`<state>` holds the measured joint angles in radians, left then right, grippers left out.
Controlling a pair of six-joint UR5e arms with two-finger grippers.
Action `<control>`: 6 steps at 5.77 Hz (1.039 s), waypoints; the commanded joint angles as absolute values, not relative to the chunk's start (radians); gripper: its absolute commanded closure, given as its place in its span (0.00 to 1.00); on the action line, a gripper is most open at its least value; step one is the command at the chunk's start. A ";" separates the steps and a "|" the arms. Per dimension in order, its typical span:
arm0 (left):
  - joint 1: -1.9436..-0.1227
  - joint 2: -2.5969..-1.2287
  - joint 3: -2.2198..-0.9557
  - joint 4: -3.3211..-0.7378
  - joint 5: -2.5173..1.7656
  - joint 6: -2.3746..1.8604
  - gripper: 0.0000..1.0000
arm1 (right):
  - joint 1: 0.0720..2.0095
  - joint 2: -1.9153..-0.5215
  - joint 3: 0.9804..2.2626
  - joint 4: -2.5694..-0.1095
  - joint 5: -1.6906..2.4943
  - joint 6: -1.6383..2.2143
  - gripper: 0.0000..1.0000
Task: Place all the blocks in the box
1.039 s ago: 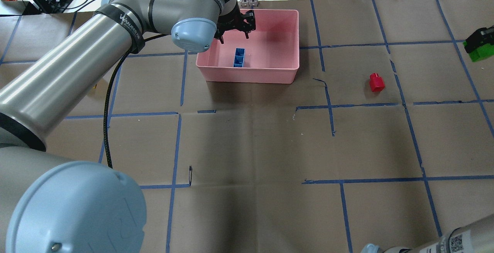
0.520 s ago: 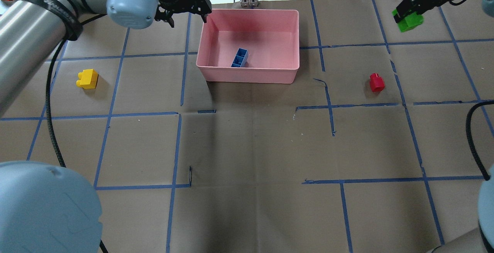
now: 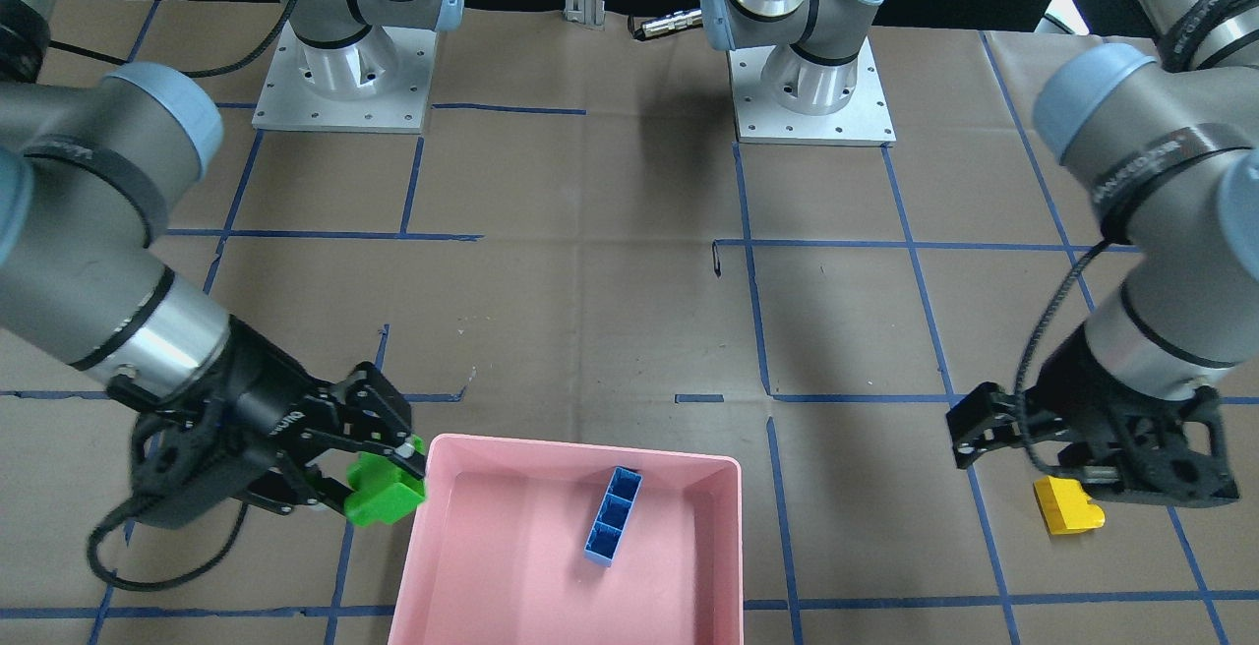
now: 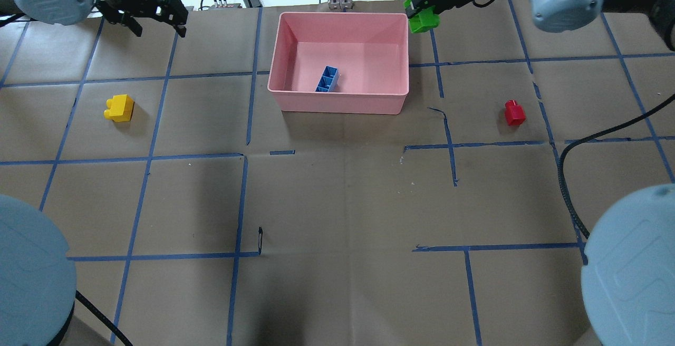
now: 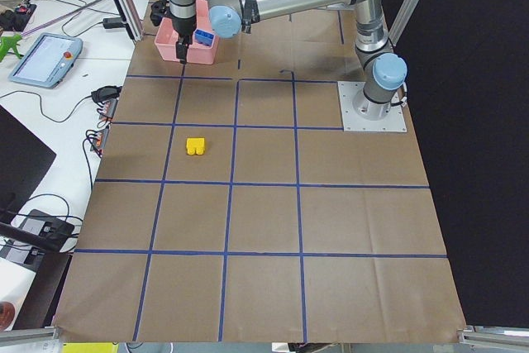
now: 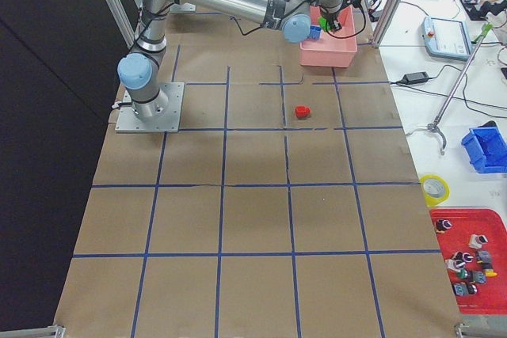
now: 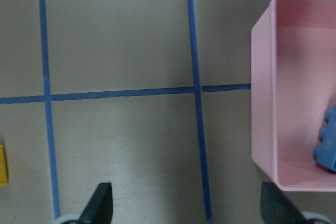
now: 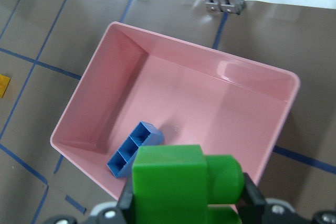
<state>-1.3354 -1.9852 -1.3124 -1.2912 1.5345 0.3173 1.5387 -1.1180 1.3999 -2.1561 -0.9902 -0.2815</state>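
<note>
Clamping green block (image 4: 424, 23) in right gripper (image 4: 422, 12), pinched firmly on both sides, lifted off table (image 4: 337, 203). Held at far right corner of pink box (image 4: 337, 102), just outside the rim in overhead view. Same from front-facing view: green block (image 3: 382, 498) just beside the box wall (image 3: 418, 527), not inside. From right wrist: green block (image 8: 181, 182) filling bottom centre, pink box (image 8: 105, 108) below and beyond it.

Left gripper (image 4: 158, 23): spread wide apart, gripping nothing. Up at far left of table, well apart from pink box. From left wrist: both fingertips (image 7: 100, 205) at bottom edge, far apart, only brown paper and blue tape lines (image 7: 197, 77) between them; box wall (image 7: 261, 103) at right edge, sliver of yellow at left edge.

Yellow block (image 4: 119, 107): flat on table, left of pink box, well apart from it, nearer than left gripper. Appearing just under left gripper (image 3: 1072, 463) in front-facing view; real gap between them, cannot tell.

Blue block (image 4: 327, 79): inside pink box, lying by near wall, hollow cells showing, slightly skewed.

Red block (image 4: 514, 112): on table, right of pink box, well apart, touched by nothing.

One block in, three out.
</note>
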 commanded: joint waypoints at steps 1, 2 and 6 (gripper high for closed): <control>-1.228 -2.000 -1.310 -1.324 1.539 0.403 0.01 | 1.638 -1.010 1.373 -2.346 -0.980 -0.196 0.76; -1.200 -2.015 -1.322 -1.324 1.539 0.463 0.01 | 1.641 -1.008 1.374 -2.347 -0.982 -0.196 0.63; -1.088 -2.193 -1.324 -1.197 1.540 0.629 0.01 | 1.641 -1.018 1.387 -2.332 -1.000 -0.216 0.00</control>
<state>-1.1019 -2.1513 -1.3229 -1.2493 1.5394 0.6191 1.6423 -1.0081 1.3818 -2.3358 -0.9983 -0.2119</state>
